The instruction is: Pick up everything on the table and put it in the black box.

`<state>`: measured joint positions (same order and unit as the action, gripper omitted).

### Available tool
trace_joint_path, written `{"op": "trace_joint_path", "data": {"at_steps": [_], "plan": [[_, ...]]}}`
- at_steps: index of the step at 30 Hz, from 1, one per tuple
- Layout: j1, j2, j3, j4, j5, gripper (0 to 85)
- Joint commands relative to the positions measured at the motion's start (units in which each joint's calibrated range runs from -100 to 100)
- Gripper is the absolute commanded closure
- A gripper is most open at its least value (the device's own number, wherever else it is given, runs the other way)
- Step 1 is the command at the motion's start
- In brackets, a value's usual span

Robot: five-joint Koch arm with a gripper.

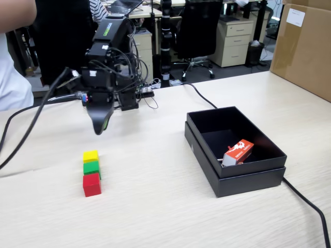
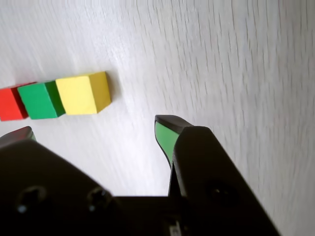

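Three small cubes stand touching in a row on the pale wood table (image 1: pixel 165 206): yellow (image 1: pixel 90 155), green (image 1: pixel 91 167) and red (image 1: pixel 92 184). The wrist view has the same row at upper left, yellow (image 2: pixel 83 93), green (image 2: pixel 42 100), red (image 2: pixel 11 103). My gripper (image 1: pixel 98 126) hangs in the air just beyond the yellow end of the row. In the wrist view the gripper (image 2: pixel 93 130) is open, its green-padded jaws wide apart over bare table with nothing between them. The black box (image 1: pixel 248 183) sits to the right.
An orange-red and white printed carton (image 1: pixel 238 152) lies inside the black box. A big brown carton (image 1: pixel 305 46) stands at the far right. Black cables (image 1: pixel 305 201) run across the table at right, and another cable (image 1: pixel 31 124) at left. A person (image 1: pixel 13 62) stands at the left edge.
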<state>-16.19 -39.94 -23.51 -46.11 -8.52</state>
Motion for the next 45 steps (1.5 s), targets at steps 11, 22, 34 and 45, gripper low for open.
{"op": "trace_joint_path", "data": {"at_steps": [11, 22, 34, 45], "plan": [[-2.93, 17.73, 12.17, -0.5, -2.34, 38.0], [-2.15, 24.62, 15.8, -0.5, -2.3, 38.2], [-1.61, 26.8, 14.89, -0.59, -2.3, 43.8], [-1.66, 26.8, 16.25, -0.59, -1.9, 38.3]]}}
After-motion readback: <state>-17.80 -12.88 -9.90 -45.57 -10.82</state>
